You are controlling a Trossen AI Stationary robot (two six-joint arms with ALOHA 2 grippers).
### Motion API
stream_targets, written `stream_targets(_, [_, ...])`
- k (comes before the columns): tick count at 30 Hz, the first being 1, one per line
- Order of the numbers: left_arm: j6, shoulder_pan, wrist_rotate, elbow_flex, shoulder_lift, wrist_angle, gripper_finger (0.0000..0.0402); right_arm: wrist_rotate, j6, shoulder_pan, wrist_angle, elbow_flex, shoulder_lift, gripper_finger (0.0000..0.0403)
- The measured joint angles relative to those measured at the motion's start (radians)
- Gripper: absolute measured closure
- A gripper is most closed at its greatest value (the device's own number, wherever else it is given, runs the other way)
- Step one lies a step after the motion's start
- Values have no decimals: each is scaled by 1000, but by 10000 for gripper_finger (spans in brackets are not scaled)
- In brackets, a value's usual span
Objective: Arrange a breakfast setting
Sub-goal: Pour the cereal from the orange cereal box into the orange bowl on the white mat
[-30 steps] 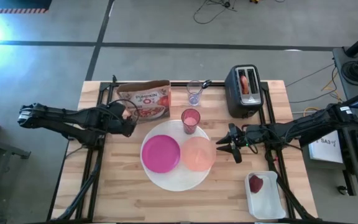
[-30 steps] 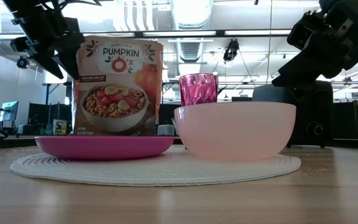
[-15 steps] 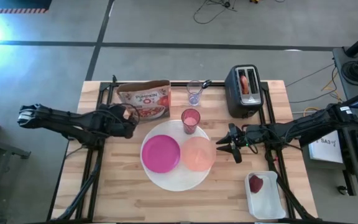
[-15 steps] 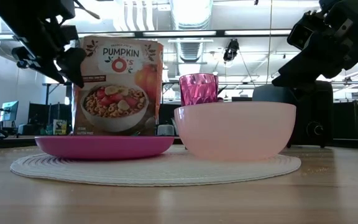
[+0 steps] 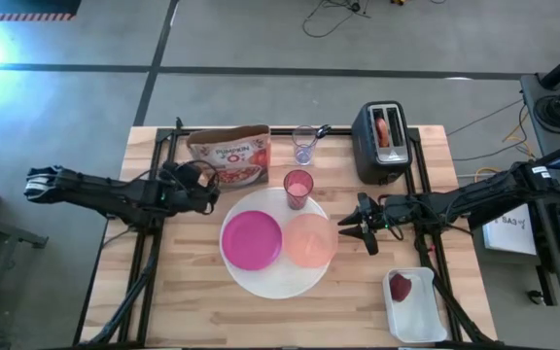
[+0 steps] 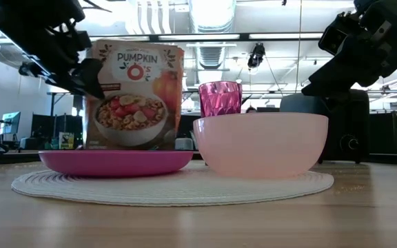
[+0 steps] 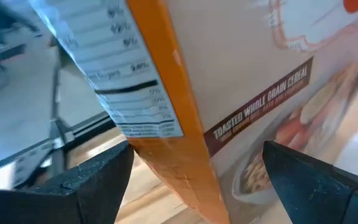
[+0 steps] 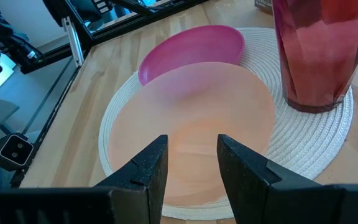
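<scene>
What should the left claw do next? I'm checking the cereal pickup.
Probably ease forward and close. The left claw stands open at the cereal box's near edge, and the left wrist view shows the box's orange side panel between the fingers, nothing gripped yet. The right claw waits beside the peach bowl.

Big round plate (image 5: 261, 279): white, woven rings. Small plate (image 5: 252, 239) on it, left side: bright magenta. See-through bowl (image 5: 310, 240) on it, right side: pale peach. Ribbed tumbler (image 5: 298, 188), far edge of big plate: pink. Small glass (image 5: 304, 145), farther back: clear. Cereal box (image 5: 229, 157), far left: brown and orange, white letters, picture of cereal bowl with red fruit. Toaster (image 5: 381, 142), far right: black. Tray (image 5: 415, 304), near right: white, dark-red fruit (image 5: 400, 287) inside. Table top (image 5: 173, 282): light wood planks. Robot arms: dark.
</scene>
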Motion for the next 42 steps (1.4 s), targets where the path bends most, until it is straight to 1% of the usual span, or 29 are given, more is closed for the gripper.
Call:
stream_targets(3, [80, 17, 49, -19, 1, 101, 62, 0, 0, 0, 0, 0, 0, 275])
stream_targets(7, [102, 20, 127, -21, 3, 166, 62, 0, 0, 0, 0, 0, 0, 275])
stream_targets(21, [103, 18, 401, 43, 3, 180, 63, 0, 0, 0, 0, 0, 0, 275])
stream_targets(25, [124, 18, 399, 44, 3, 186, 63, 0, 0, 0, 0, 0, 0, 275])
stream_targets(31, [164, 18, 368, 3, 19, 256, 63, 0, 0, 0, 0, 0, 0, 275])
stream_targets(37, [233, 18, 307, 0, 97, 326, 63, 0, 0, 0, 0, 0, 0, 275])
stream_targets(42, [257, 18, 252, 0, 179, 391, 63, 0, 0, 0, 0, 0, 0, 275])
